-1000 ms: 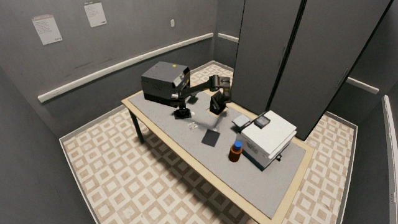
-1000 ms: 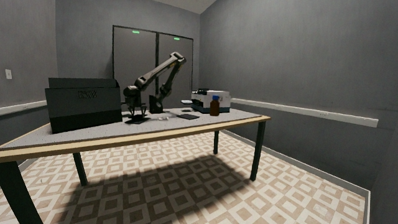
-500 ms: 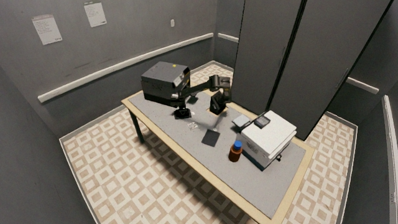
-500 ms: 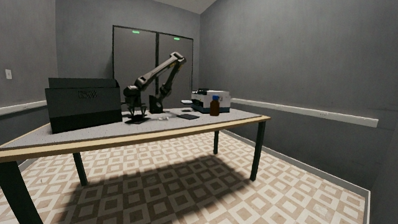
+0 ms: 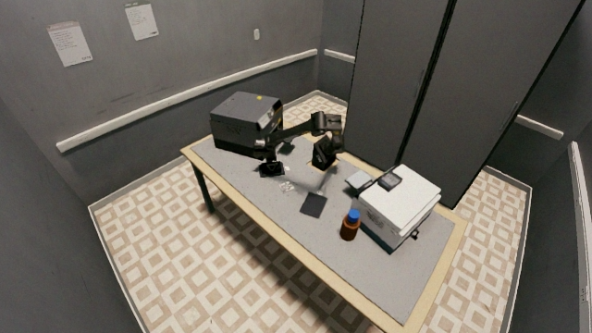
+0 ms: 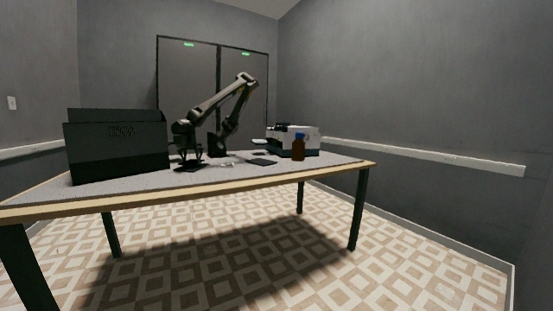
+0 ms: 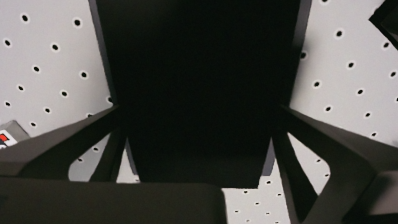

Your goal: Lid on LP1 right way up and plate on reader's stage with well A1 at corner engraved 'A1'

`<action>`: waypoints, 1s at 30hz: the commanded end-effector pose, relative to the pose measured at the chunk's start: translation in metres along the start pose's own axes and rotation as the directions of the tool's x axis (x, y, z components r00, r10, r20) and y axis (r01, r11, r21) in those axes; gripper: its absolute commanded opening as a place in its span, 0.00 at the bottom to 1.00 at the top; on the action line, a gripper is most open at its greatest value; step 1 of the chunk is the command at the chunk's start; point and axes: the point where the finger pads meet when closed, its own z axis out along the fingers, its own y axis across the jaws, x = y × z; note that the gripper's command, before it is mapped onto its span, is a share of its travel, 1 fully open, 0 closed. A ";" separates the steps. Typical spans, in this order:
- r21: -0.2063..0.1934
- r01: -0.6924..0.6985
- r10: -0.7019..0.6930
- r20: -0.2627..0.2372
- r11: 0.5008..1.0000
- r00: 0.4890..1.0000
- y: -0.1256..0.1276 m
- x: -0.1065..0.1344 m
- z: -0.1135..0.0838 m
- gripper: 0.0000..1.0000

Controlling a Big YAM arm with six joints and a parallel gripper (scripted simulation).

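Note:
My gripper point(image 5: 272, 166) point(image 6: 191, 161) point(image 7: 198, 112) points down beside the dark reader. A black slab point(image 7: 200, 75), which I take for the lid, lies between its fingertips; they look shut on the slab's two sides. Grey strips of a bench pad show past its edges in the wrist view. The slab looks level, at or just above the pad; a remaining gap cannot be told. A pale plate point(image 5: 358, 178) point(image 6: 259, 141) is on the stage of the white dispenser point(image 5: 398, 199) point(image 6: 291, 144). The reader point(image 5: 245, 116) point(image 6: 117, 147) stands at the other end, its stage point(image 5: 287, 148) partly hidden. Well A1 and engravings are unreadable.
A second dark pad point(image 5: 314, 205) point(image 6: 261, 161) lies mid-bench. The amber bottle point(image 5: 350, 229) point(image 6: 298, 151) with a blue cap stands upright beside the dispenser. Small white printed marks point(image 5: 287, 187) are near my gripper. A red-marked label point(image 7: 6, 137) is at the wrist view's left edge.

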 end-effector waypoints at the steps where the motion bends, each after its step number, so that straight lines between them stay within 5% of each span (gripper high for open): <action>1: 0.002 0.018 -0.018 0.043 1.000 0.999 0.002 -0.026 -0.007 0.85; 30: 0.008 0.027 -0.027 0.036 1.000 0.999 0.005 -0.025 -0.003 0.85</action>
